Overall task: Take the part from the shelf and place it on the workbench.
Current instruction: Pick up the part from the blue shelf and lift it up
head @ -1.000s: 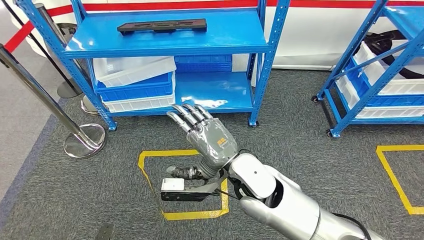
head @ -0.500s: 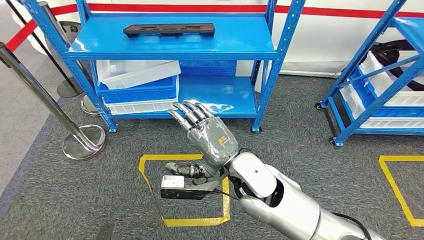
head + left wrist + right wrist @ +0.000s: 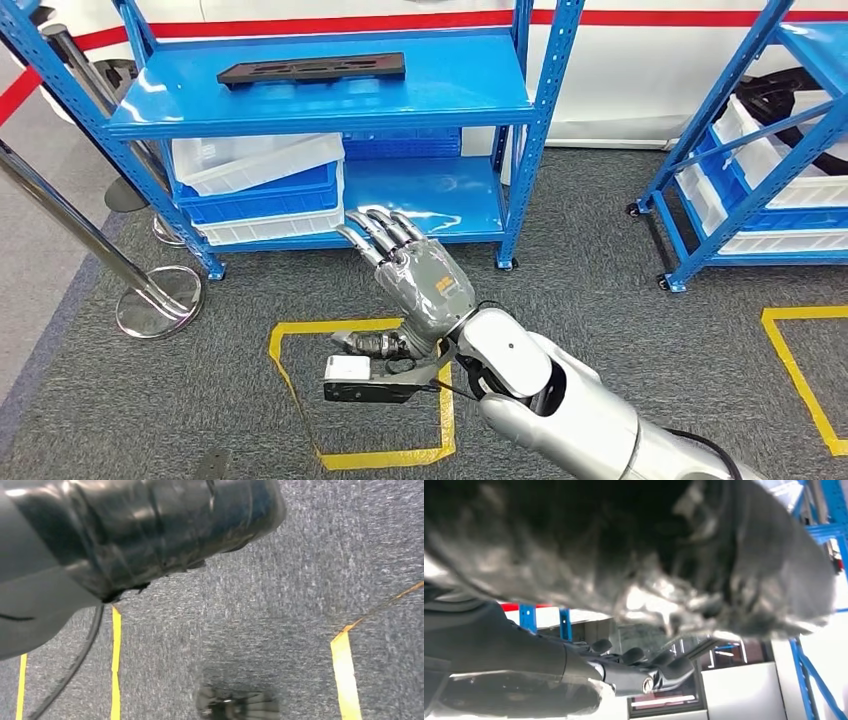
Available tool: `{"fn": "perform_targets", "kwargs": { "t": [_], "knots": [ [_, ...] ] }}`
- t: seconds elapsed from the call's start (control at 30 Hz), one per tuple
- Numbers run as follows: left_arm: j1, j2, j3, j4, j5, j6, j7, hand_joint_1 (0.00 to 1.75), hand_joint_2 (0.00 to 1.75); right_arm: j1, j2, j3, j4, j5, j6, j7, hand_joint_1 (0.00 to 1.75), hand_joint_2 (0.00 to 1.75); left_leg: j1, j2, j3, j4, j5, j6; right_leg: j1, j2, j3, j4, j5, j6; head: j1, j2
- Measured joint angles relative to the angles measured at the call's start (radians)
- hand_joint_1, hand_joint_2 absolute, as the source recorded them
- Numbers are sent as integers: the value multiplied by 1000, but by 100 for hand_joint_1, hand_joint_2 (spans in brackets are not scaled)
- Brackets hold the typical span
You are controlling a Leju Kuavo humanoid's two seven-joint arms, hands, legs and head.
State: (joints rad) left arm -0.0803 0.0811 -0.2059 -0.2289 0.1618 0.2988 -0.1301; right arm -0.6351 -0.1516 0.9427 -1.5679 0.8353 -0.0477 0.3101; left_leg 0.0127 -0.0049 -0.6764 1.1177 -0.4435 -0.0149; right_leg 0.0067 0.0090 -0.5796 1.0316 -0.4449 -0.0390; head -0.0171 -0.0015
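the task is barely begun. the part (image 3: 312,69), a long flat black piece, lies on the top board of the blue shelf (image 3: 455,95), untouched. the right hand (image 3: 412,278) is raised in front of the shelf's lower level, well short of the part and below it, fingers stretched out and apart, holding nothing. the left hand hangs low toward the grey carpet, and whether it is open or closed cannot be told. still to do, by my judgement: reach up, grasp the part, lift it off, carry it to the workbench and set it down.
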Motion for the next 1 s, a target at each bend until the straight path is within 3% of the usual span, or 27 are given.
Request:
{"fn": "perform_targets", "kwargs": {
  "t": [0.07,0.13,0.23,0.27,0.33,0.37,0.4,0.43,0.47,0.5,0.57,0.63,0.73,0.8,0.87,0.9,0.93,1.0],
  "knots": [
    [-2,4,0,0,1,2,7,0,0,2,1,1,5,-5,1,-5,0,0,-6,1,30,-87,31,11,2,0,8,1,-10,8,1,0],
    [-1,8,-1,0,3,4,9,0,0,5,3,2,10,-13,2,-9,0,0,-11,0,38,-101,24,21,3,1,9,0,-18,19,1,0],
    [-1,10,-1,0,5,8,7,0,0,5,5,2,14,-17,3,-11,0,0,-1,1,61,-115,33,36,3,-1,2,31,-42,38,3,0],
    [-3,10,-1,0,5,9,6,0,0,5,6,2,15,-17,3,-11,0,0,2,1,69,-119,31,41,1,-2,-20,75,-61,43,4,0],
    [-5,10,-2,0,6,10,4,0,0,9,6,2,19,-19,5,-12,0,0,2,0,79,-120,21,47,-5,-3,-99,203,-103,51,6,0],
    [-4,10,-2,0,6,10,3,0,0,12,6,2,22,-21,6,-12,0,0,2,0,83,-120,15,47,-8,-3,-136,251,-108,54,6,0],
    [-3,10,-2,0,6,10,3,0,0,15,6,2,24,-24,6,-13,0,0,2,-1,89,-118,8,45,-11,-3,-159,269,-94,56,6,0],
    [-1,9,-2,0,6,10,3,0,0,16,6,3,27,-28,7,-14,0,0,3,-1,96,-117,1,43,-14,-3,-162,247,-62,58,6,0],
    [-1,9,-2,0,6,10,3,0,0,16,6,3,28,-31,8,-15,0,0,3,-2,105,-115,-6,41,-15,-4,-145,193,-16,58,6,0],
    [-1,9,-2,0,6,10,3,0,0,16,6,3,29,-33,8,-17,0,0,4,-3,114,-113,-15,37,-16,-4,-120,128,25,56,6,0],
    [-4,9,-2,0,7,10,1,0,0,13,6,4,29,-35,10,-22,0,0,2,-4,123,-110,-29,27,-14,-4,-74,29,60,48,5,0],
    [-6,9,-3,0,9,10,-3,0,0,10,7,4,30,-35,12,-25,0,0,0,-4,126,-112,-37,13,-8,-1,-61,5,48,35,3,0],
    [-6,8,-3,0,16,10,-23,0,0,2,11,5,29,-34,20,-25,0,0,3,-1,123,-90,-57,-3,-12,1,-46,-4,40,15,0,0],
    [-8,8,-3,0,20,10,-43,0,0,-10,13,6,27,-32,35,-20,0,0,4,0,71,11,-99,-10,-12,0,-33,-7,32,5,-3,0],
    [-7,7,-3,0,23,10,-52,0,0,-17,14,8,26,-31,46,-13,0,0,4,0,-12,138,-131,-13,-9,0,-25,-6,22,-2,-4,0],
    [-4,7,-3,0,24,11,-54,0,0,-18,14,8,26,-31,48,-12,0,0,4,0,-40,166,-124,-13,-7,1,-20,-5,17,-3,-4,0],
    [-2,6,-3,0,25,11,-54,0,0,-18,14,8,26,-31,48,-11,0,0,4,0,-49,155,-96,-11,-5,2,-14,-3,11,-4,-4,0],
    [-1,6,-3,0,26,11,-55,0,0,-19,15,9,26,-31,48,-10,0,0,3,0,-16,39,-7,-2,-2,3,2,-2,-2,-2,-4,0]
  ]
}}
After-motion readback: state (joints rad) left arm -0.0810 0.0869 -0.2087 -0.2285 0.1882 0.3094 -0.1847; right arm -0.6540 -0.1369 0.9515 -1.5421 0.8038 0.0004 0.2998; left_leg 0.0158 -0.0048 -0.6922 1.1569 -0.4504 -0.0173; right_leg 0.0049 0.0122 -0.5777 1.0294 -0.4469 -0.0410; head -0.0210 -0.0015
